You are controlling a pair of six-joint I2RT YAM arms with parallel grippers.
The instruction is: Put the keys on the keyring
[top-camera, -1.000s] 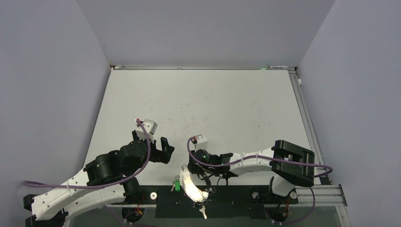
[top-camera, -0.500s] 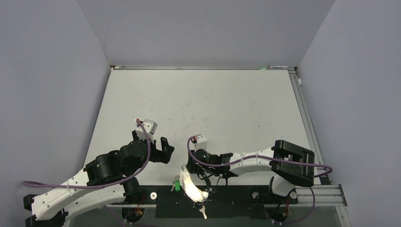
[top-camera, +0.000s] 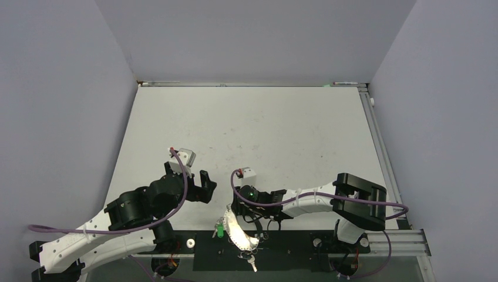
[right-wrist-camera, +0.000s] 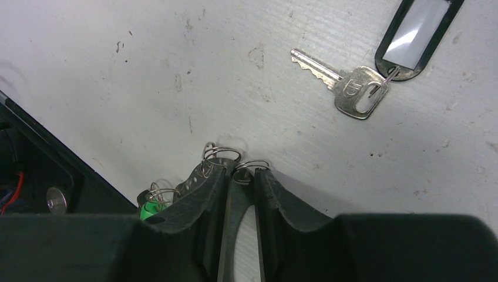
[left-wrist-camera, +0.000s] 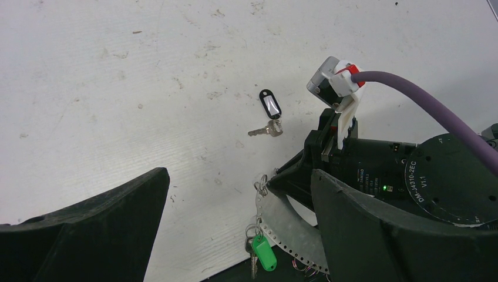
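Note:
The keyring's curved pale strap [top-camera: 237, 231] lies at the table's near edge, with its green piece [top-camera: 219, 230] and a small key [top-camera: 252, 264] hanging from it. My right gripper [top-camera: 234, 207] is at the strap's upper end. In the right wrist view its jaws [right-wrist-camera: 244, 174] are nearly closed on a small silver ring [right-wrist-camera: 251, 167] of the keyring. A silver key [right-wrist-camera: 346, 85] on a black tag [right-wrist-camera: 420, 35] lies loose just beyond. My left gripper [top-camera: 204, 185] is open and empty, left of the strap. The left wrist view shows the strap [left-wrist-camera: 293, 229], the green piece [left-wrist-camera: 265, 257] and the loose key [left-wrist-camera: 267, 130].
The black base rail [top-camera: 293, 249] runs along the near edge under the strap's lower end. Grey walls close in the white table [top-camera: 252, 129] on three sides. The right arm's purple cable [top-camera: 264, 202] loops over its wrist.
The right arm has shifted very slightly to the left. The strap and the left arm have not visibly moved.

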